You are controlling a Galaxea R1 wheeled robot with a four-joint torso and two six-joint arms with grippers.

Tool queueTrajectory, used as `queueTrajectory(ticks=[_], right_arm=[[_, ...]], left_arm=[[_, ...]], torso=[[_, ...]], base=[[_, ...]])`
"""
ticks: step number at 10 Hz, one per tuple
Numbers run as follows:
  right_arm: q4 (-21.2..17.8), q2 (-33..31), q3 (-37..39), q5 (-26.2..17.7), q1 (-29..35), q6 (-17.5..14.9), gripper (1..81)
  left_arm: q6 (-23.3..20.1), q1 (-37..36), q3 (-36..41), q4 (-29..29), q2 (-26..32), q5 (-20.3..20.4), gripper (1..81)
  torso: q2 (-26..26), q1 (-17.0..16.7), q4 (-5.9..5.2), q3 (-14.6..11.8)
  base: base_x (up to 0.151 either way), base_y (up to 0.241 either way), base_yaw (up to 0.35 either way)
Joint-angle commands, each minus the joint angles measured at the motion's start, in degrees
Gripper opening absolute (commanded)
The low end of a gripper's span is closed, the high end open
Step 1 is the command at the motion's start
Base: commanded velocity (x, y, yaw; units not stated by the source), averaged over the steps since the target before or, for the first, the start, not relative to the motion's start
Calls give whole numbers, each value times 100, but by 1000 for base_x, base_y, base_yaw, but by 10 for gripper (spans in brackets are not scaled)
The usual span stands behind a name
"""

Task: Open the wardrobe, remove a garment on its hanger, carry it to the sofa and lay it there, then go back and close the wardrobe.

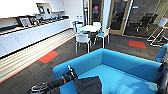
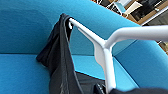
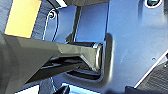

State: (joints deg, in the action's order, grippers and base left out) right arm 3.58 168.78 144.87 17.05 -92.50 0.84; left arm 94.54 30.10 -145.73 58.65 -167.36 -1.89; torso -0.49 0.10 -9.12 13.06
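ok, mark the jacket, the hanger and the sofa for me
jacket (image 2: 60, 67): left wrist view, on the black cloth hanging below the hanger's end.
hanger (image 2: 103, 50): left wrist view, on the white junction where its arms meet.
sofa (image 1: 130, 63): head view, on the blue backrest.

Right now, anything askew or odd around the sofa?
Yes. The black garment hangs bunched on one arm of the white hanger, lopsided, over the blue sofa. The left gripper is beside it. Nothing spilled or damaged.
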Motion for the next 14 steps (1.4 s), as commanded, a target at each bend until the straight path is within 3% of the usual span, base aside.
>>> queueTrajectory(ticks=[1, 5, 6, 8, 11, 14], right_arm=[[55, 18, -48, -282, 34, -14, 811], [46, 18, -48, -176, 8, -23, 811], [71, 18, -40, -167, 8, -31, 811], [81, 18, -48, -167, 7, -31, 811], [55, 0, -40, -115, 7, -14, 811], [55, -17, -39, -115, 34, -14, 811]], left_arm=[[-23, -623, 53, 270, 203, -57, 10], [-23, -368, 62, 384, 282, -40, 10], [-23, -307, 88, 437, 282, 4, 811], [-32, -237, 220, 771, 300, 92, 811], [-32, 421, 1046, 1992, 537, 127, 811], [-32, 1580, 2219, 3716, 1159, 830, 811]], torso=[[0, 0, 0, 0], [-2, 0, 0, -2], [-2, 0, 0, -2], [-2, 0, 0, -5], [-2, 0, 0, -5], [-2, 0, 0, -7]], base=[[0, 0, 0], [0, 0, 0], [0, 0, 0], [0, 0, 0], [0, 0, 0], [0, 0, 0]])
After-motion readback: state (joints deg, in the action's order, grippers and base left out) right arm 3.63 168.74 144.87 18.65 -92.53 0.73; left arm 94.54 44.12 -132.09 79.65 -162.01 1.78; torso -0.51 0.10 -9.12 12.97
